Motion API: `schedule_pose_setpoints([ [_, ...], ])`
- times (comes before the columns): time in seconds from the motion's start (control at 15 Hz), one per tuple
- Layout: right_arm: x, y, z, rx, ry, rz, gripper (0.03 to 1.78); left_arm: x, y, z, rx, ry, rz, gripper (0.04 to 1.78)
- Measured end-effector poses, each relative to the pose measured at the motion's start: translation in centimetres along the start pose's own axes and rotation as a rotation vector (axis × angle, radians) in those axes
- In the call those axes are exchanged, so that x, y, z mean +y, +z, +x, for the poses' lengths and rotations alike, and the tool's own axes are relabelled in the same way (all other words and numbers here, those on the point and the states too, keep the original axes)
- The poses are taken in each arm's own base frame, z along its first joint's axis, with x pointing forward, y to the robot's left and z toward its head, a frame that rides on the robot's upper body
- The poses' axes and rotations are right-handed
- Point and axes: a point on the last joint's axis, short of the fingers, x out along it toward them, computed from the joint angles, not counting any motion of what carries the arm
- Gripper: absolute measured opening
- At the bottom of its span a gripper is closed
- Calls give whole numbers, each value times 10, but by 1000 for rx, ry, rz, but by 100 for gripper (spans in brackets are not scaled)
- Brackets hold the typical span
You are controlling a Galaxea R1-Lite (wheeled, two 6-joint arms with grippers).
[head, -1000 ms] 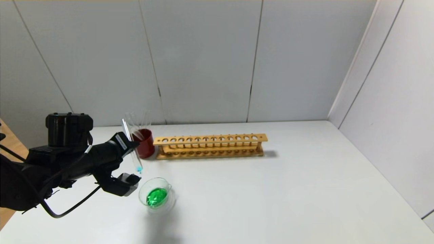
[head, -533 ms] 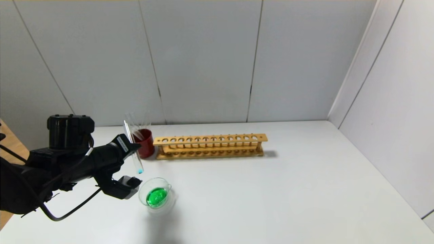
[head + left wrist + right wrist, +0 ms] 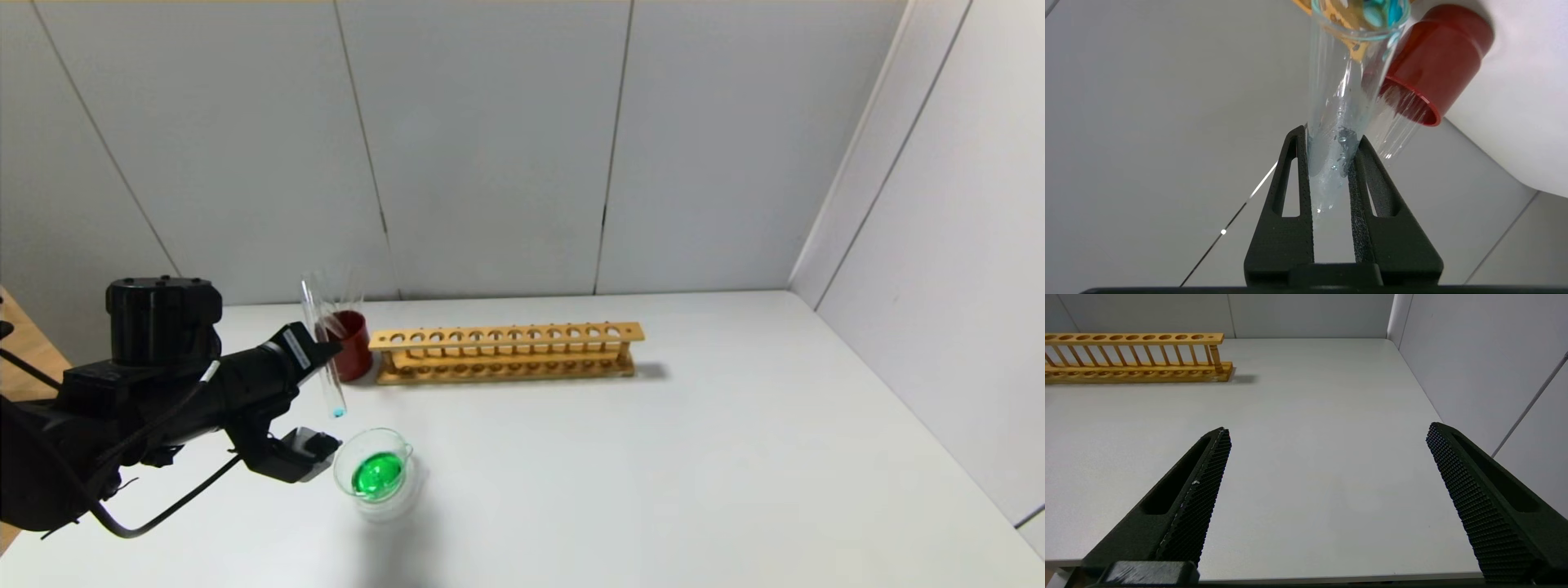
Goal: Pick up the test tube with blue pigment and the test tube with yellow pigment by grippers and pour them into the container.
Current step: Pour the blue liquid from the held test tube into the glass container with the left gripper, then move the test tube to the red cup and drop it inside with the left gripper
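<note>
Left end effector [image 3: 320, 353] pinches the blue-tipped test tube [image 3: 325, 359] near-upright beside the glass container [image 3: 377, 475]; right end effector [image 3: 1327, 437] spread.

In the head view, the right gripper is not seen at all, and the left arm is cut off by the left edge. In the left wrist view, the mouth of the test tube with blue pigment [image 3: 1347, 81] is cropped by the frame's edge, and the red cup [image 3: 1433, 61] is partly hidden behind it. In the right wrist view, the wooden rack [image 3: 1135, 355] is cut off at the edge. The contents of the clear tubes [image 3: 343, 290] in the cup cannot be told.
</note>
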Motion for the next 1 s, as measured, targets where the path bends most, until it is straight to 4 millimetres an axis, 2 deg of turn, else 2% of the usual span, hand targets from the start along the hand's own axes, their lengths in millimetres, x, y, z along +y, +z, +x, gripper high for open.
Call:
schedule_pose_setpoints([
  [0.2,0,0,0,0,0,0,175,-4,5,-3,1,-31,-100,31],
  [0.4,0,0,0,0,0,0,175,0,0,-2,79,-65,-347,31],
  [0.6,0,0,0,0,0,0,175,28,-31,1,211,-13,-649,31],
  [0.73,0,0,0,0,0,0,175,54,-61,-4,257,26,-852,31],
  [1.0,0,0,0,0,0,0,175,91,-116,-35,285,21,-1291,31],
])
